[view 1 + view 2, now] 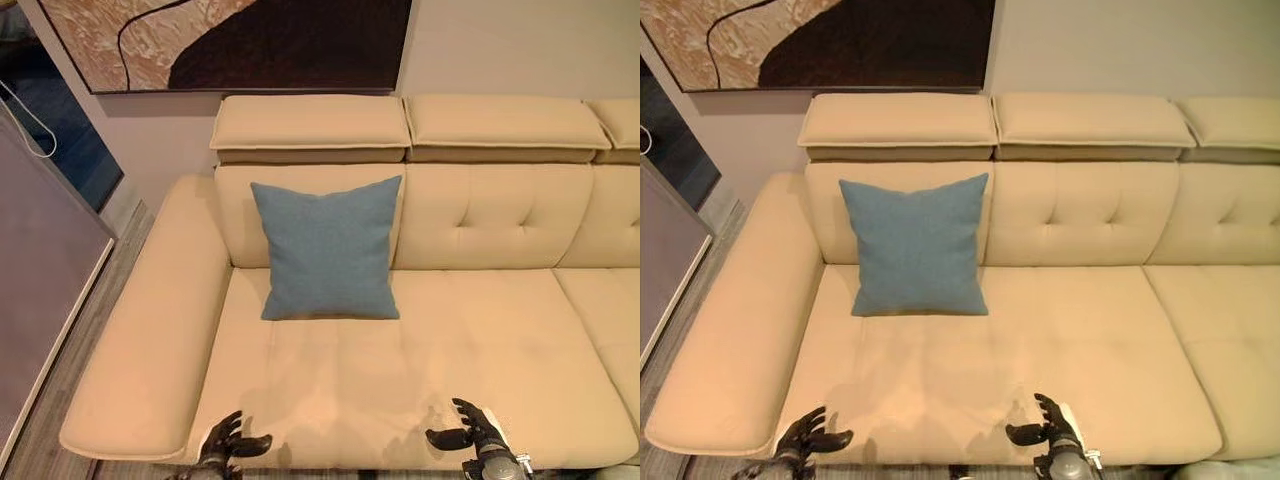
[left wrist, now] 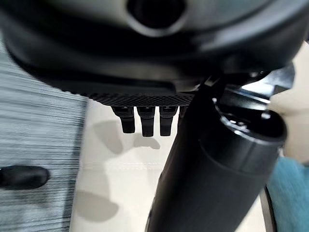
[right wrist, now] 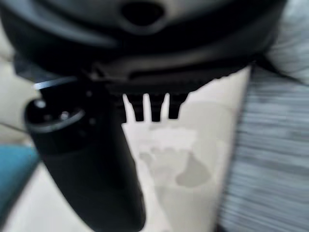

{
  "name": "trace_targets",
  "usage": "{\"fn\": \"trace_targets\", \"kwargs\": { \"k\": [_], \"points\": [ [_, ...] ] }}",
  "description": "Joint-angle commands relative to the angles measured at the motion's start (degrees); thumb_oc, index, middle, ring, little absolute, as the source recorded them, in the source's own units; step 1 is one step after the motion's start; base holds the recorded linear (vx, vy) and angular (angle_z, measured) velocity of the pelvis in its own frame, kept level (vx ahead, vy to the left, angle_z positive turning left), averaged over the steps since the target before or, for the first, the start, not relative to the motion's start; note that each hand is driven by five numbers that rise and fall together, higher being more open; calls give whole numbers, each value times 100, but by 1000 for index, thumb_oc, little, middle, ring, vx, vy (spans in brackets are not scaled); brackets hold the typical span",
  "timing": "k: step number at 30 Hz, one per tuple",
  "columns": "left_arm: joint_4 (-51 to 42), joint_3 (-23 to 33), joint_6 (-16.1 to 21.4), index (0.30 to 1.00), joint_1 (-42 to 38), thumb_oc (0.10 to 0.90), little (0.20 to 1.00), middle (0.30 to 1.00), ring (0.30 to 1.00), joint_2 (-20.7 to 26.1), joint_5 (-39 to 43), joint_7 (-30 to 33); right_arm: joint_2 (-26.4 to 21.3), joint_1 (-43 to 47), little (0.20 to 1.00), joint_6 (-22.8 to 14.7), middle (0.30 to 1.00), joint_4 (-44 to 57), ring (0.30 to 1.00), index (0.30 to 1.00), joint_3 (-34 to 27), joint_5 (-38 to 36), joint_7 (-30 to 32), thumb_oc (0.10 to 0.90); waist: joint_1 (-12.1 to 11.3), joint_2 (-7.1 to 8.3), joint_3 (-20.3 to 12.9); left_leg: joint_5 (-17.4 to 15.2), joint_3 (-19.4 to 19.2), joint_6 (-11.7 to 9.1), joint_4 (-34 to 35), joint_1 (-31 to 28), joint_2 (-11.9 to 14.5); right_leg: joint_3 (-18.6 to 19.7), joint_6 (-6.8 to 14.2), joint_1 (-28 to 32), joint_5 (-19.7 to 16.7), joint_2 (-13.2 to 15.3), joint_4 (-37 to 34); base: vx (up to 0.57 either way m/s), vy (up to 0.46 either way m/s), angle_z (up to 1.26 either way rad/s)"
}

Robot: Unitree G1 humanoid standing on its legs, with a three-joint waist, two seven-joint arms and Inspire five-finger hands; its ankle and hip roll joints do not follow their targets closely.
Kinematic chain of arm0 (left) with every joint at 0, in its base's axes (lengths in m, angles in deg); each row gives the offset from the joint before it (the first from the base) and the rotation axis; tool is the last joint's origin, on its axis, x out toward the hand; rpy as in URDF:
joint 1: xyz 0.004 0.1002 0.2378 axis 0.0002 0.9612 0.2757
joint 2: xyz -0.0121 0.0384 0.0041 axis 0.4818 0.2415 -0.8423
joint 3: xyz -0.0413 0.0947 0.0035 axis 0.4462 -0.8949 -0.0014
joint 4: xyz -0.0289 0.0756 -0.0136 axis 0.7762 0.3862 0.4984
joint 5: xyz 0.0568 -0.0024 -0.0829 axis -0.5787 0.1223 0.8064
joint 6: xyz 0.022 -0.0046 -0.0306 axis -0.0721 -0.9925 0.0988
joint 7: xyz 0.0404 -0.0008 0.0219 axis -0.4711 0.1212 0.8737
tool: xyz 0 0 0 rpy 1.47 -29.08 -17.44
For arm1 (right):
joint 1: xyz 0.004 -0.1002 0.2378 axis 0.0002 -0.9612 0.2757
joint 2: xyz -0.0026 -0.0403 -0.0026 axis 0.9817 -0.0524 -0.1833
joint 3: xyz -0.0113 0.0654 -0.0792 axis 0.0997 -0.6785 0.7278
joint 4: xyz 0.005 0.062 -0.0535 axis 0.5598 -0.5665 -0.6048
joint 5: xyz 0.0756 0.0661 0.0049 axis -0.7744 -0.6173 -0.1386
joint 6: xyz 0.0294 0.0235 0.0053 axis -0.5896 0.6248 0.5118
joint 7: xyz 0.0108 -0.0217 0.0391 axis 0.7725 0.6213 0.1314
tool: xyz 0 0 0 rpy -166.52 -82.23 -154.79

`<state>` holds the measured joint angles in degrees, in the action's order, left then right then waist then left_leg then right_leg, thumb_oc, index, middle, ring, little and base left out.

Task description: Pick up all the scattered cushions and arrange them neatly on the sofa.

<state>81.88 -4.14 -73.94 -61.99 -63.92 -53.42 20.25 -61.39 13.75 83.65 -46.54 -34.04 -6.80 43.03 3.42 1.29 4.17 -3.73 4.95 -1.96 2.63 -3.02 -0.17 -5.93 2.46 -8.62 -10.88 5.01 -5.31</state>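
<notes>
We are seeing the square blue fabric cushion [image 1: 327, 250] leaning upright against the cream leather sofa [image 1: 480, 350] backrest, near its left corner. It is looking soft and light; we are judging its side edges best to pinch. Left robot hand [image 1: 228, 441] and right robot hand [image 1: 473, 430] are hovering at the seat's front edge, fingers loosely spread, holding nothing.

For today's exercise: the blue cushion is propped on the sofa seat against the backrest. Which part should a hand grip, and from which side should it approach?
Probably the blue cushion's top edge or an upper corner, approached from the front and above. It stands upright, leaning on the sofa's backrest, so its back is blocked and its lower edge sits on the seat. The left hand and right hand both hover open and empty at the seat's front edge.
</notes>
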Motion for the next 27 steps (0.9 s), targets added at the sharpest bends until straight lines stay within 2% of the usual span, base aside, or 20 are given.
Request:
{"fn": "trace_targets", "kwargs": {
  "k": [1, 3, 4, 5, 6, 7, 9, 11, 13, 14, 15, 18, 23, 27],
  "points": [
    [10, 148, 245, 900, 61, 800, 900, 900, 900, 351, -155, 160, -158, 261, 900, -122, 900, 65, 900, 900, -3, 114, 156, 800, -144, 236, -9, -749, 209, 45, -624, 20, -373, -114, 687, -273, 247, 42, 81, -207, 135, -23],
    [131, 168, 224, 900, 46, 800, 900, 900, 900, 380, -213, 162, -107, 316, 900, -64, 900, -65, 900, 900, 48, 199, 165, 800, -198, 249, 76, -687, 156, 118, -597, 71, -455, -147, 759, -404, 223, 101, 209, -248, 116, -23],
    [159, 179, 223, 900, 20, 800, 900, 900, 900, 411, -210, 188, -73, 363, 900, -44, 900, -97, 900, 900, 79, 226, 160, 800, -210, 240, 156, -630, 120, 161, -619, 136, -458, -132, 797, -562, 255, 142, 502, -290, 75, -29],
    [183, 176, 212, 900, -1, 800, 900, 900, 900, 445, -227, 193, -54, 393, 900, -30, 900, -135, 900, 900, 85, 215, 148, 800, -230, 231, 209, -585, 95, 196, -640, 206, -455, -120, 789, -586, 399, 147, 699, -372, 75, -35],
    [247, 177, 162, 900, 19, 800, 900, 900, 900, 490, -308, 194, -45, 357, 900, -34, 900, -199, 900, 900, 82, 187, 144, 800, -303, 178, 272, -494, 19, 279, -668, 288, -441, -136, 701, -483, 724, 133, 1285, -263, 51, -43],
    [247, 177, 162, 900, 17, 800, 900, 900, 900, 493, -308, 194, -43, 358, 900, -34, 900, -199, 900, 900, 82, 187, 144, 800, -296, 188, 261, -478, 22, 281, -663, 306, -452, -137, 703, -499, 717, 145, 1283, -260, 50, -39],
    [337, 201, 125, 900, 62, 800, 900, 900, 900, 504, -357, 185, -15, 311, 900, -70, 900, -243, 900, 900, 60, 139, 142, 800, -348, 115, 232, -340, -13, 343, -592, 361, -383, -161, 588, -356, 1028, 98, 1931, -165, 14, -21],
    [471, 258, 77, 900, 98, 800, 900, 900, 900, 516, -373, 151, 8, 273, 900, -78, 900, -330, 900, 900, 3, 85, 124, 800, -413, 103, 140, -245, -23, 336, -521, 433, -342, -107, 581, -97, 1233, 51, 2104, -127, -59, -8],
    [513, 268, 61, 900, 154, 800, 900, 900, 900, 496, -351, 177, 40, 249, 900, -79, 900, -305, 900, 900, -24, 52, 130, 800, -509, 198, 35, -206, -89, 274, -476, 517, -373, -140, 541, 327, 1312, 80, 1610, -61, -99, -4],
    [511, 267, 60, 900, 157, 800, 900, 900, 900, 498, -351, 178, 41, 246, 900, -78, 900, -303, 900, 900, -24, 53, 130, 800, -511, 199, 42, -207, -90, 274, -474, 505, -372, -141, 541, 344, 1309, 79, 1597, -24, -115, -13],
    [643, 287, 37, 900, 212, 800, 900, 900, 900, 463, -394, 156, 36, 235, 900, -64, 900, -369, 900, 900, -26, 22, 125, 800, -559, 254, -108, -165, -169, 215, -395, 550, -358, -119, 556, 607, 1375, 40, 1115, -21, -120, -27],
    [828, 338, -19, 900, 249, 800, 900, 900, 900, 398, -406, 155, 38, 224, 900, -34, 900, -446, 900, 900, 10, 10, 149, 800, -545, 255, -168, -86, -235, 153, -323, 537, -272, 2, 508, 702, 1342, -87, 706, -34, -138, -24],
    [899, 258, -55, 900, 225, 800, 900, 900, 900, 380, -559, 148, 32, 173, 900, -53, 900, -512, 900, 900, -43, -68, 147, 800, -472, 235, -161, 2, -252, 80, -211, 463, -196, -43, 475, 836, 1297, -161, 452, -28, -94, 2],
    [834, 132, -83, 900, 138, 800, 900, 900, 900, 349, -646, 116, 4, 111, 900, -52, 900, -658, 900, 900, -80, -109, 157, 800, -416, 211, -61, -38, -327, -1, -418, 463, -159, -96, 443, 973, 1212, -175, 262, -57, -58, 4]
  ]
}}
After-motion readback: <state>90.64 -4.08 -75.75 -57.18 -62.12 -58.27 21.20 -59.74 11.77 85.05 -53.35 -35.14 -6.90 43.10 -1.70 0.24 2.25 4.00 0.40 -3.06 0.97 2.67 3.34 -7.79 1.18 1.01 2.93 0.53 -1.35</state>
